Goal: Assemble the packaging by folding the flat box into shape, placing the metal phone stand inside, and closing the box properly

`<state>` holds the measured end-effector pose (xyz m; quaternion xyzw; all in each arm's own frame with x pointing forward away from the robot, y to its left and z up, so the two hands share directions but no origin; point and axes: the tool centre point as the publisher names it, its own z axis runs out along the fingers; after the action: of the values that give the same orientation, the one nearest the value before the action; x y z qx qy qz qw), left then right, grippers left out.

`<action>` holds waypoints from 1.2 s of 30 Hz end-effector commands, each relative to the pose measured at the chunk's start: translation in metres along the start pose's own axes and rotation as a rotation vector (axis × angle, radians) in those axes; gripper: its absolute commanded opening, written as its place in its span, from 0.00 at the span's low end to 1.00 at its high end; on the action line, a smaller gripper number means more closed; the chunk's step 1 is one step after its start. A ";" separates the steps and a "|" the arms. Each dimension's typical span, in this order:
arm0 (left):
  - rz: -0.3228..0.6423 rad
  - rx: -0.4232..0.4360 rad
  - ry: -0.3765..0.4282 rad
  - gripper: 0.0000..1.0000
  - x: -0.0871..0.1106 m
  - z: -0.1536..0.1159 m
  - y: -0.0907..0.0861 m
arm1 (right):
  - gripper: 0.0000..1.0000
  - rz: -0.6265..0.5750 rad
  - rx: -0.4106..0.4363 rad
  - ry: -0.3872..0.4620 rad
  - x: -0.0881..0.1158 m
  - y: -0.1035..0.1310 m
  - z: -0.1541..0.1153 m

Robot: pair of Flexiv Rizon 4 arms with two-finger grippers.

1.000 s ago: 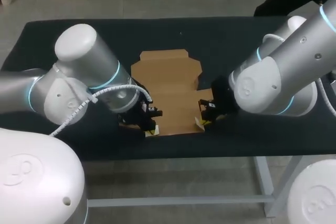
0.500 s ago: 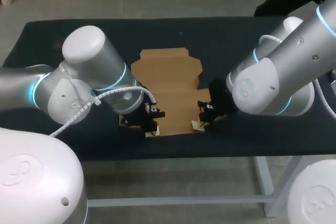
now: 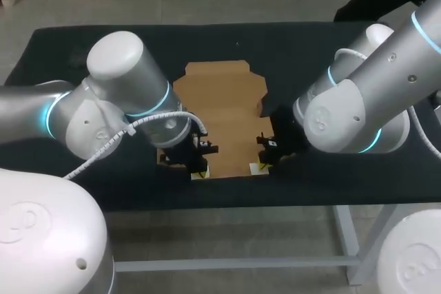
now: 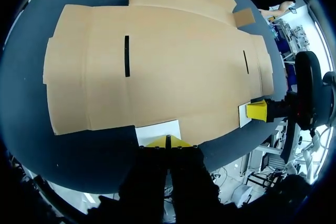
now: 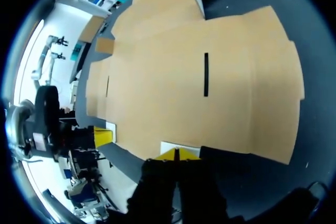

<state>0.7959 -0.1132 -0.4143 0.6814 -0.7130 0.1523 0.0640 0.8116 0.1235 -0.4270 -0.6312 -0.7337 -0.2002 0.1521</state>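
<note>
The flat brown cardboard box [image 3: 224, 111] lies unfolded in the middle of the black table [image 3: 76, 46]. My left gripper [image 3: 198, 171] is shut at the box's near left corner, its yellow tips together on a white patch [image 4: 157, 131] at the cardboard's [image 4: 168, 66] edge. My right gripper [image 3: 260, 167] is shut at the near right corner, against another white patch [image 5: 180, 148] on the box [image 5: 210, 87]. I cannot tell whether either gripper pinches the edge. Each wrist view shows the other gripper [image 4: 257, 111] [image 5: 103, 136] across the near edge. No phone stand is in view.
The table's front edge [image 3: 227, 206] runs close behind both grippers. Bare black table lies to the left and right of the box and beyond its far flaps [image 3: 219, 72]. My bulky arm links [image 3: 120, 101] [image 3: 351, 115] hang over the table on both sides.
Both arms have shifted slightly toward the middle. The right gripper moved a little left along the near edge, and the box's far edge crept slightly away. Both grippers stayed shut.
</note>
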 end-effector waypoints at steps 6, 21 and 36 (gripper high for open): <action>-0.008 -0.005 -0.016 0.00 0.000 0.011 -0.004 | 0.00 0.008 -0.002 -0.006 -0.006 -0.001 0.007; 0.015 0.065 -0.021 0.00 -0.007 -0.051 -0.014 | 0.00 0.005 -0.139 0.014 -0.010 0.013 -0.054; 0.039 0.076 0.027 0.00 -0.020 -0.096 -0.019 | 0.00 0.011 -0.147 0.055 -0.020 0.027 -0.081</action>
<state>0.8102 -0.0747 -0.3378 0.6687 -0.7181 0.1873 0.0447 0.8374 0.0785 -0.3717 -0.6484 -0.7104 -0.2553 0.0988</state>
